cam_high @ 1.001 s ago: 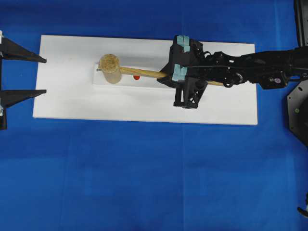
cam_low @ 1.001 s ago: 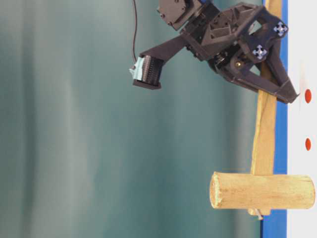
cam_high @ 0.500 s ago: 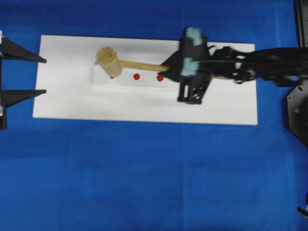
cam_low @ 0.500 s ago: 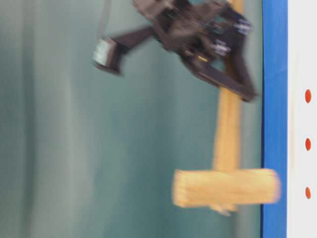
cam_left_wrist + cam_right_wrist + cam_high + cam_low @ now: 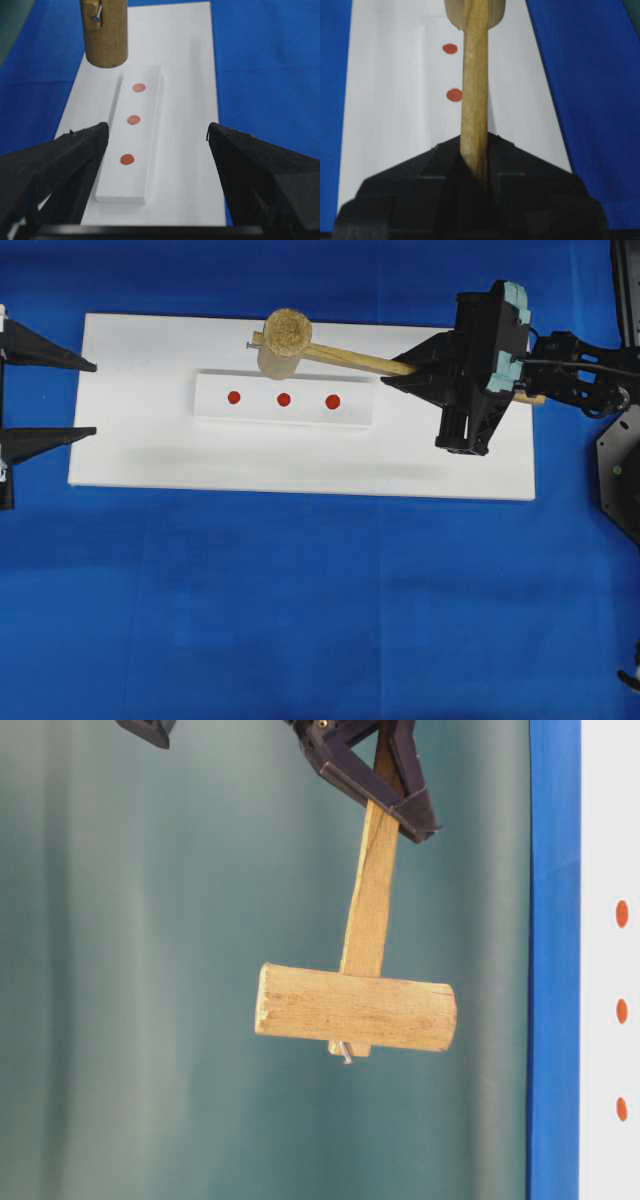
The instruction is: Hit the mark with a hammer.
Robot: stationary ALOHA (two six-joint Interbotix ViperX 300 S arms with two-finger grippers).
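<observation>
The hammer, a light-brown wooden mallet [image 5: 287,335], hangs in the air over the far part of the white board [image 5: 300,455]. My right gripper [image 5: 398,373] is shut on its flat handle [image 5: 474,90]. In the table-level view the head [image 5: 355,1010] sits well clear of the board. Three red marks [image 5: 233,397] [image 5: 284,399] [image 5: 333,401] lie in a row on a raised white strip [image 5: 260,408], all uncovered. My left gripper [image 5: 95,397] stands open at the board's left end, and it looks along the marks [image 5: 133,119] with nothing between its fingers.
The white board lies on a blue cloth [image 5: 300,600]. A black arm base [image 5: 618,475] stands at the right edge. A teal curtain [image 5: 150,970] forms the backdrop in the table-level view.
The right gripper has lifted the hammer off the strip and drawn back to the right. The head, earlier down on the leftmost mark, now hangs high. The left gripper has not moved.
</observation>
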